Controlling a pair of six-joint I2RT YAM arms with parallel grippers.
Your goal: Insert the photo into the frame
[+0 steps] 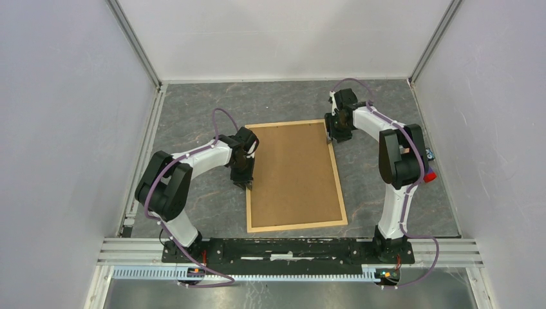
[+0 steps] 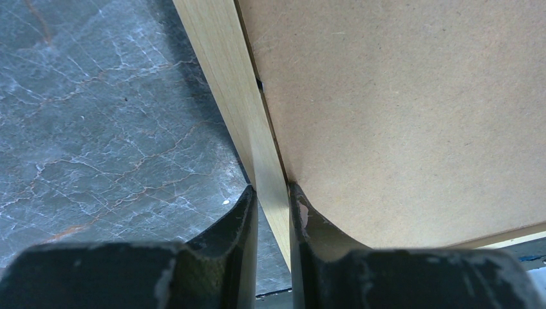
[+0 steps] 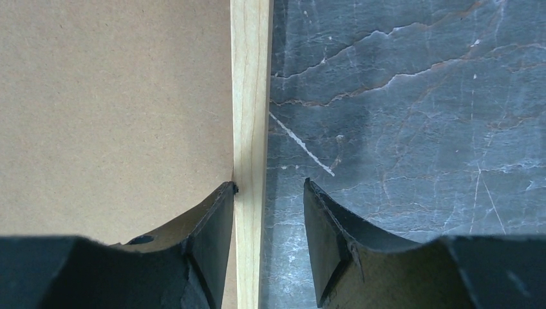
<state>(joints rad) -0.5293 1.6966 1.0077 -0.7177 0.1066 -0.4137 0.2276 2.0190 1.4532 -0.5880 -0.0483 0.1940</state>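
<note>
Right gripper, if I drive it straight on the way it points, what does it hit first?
Probably the board: the right gripper's inner finger sits at its edge, perhaps already touching. The frame's strip lies between open jaws; the outer finger is over table.

Frame (image 2: 225,77) strip held in left gripper (image 2: 272,193) is cut off ahead of the fingers. Brown board (image 3: 116,96) inward of right gripper (image 3: 269,185) is cut off too, and whatever lies beneath is hidden. Red thing (image 1: 429,175) behind right gripper is too small to be identified.
</note>
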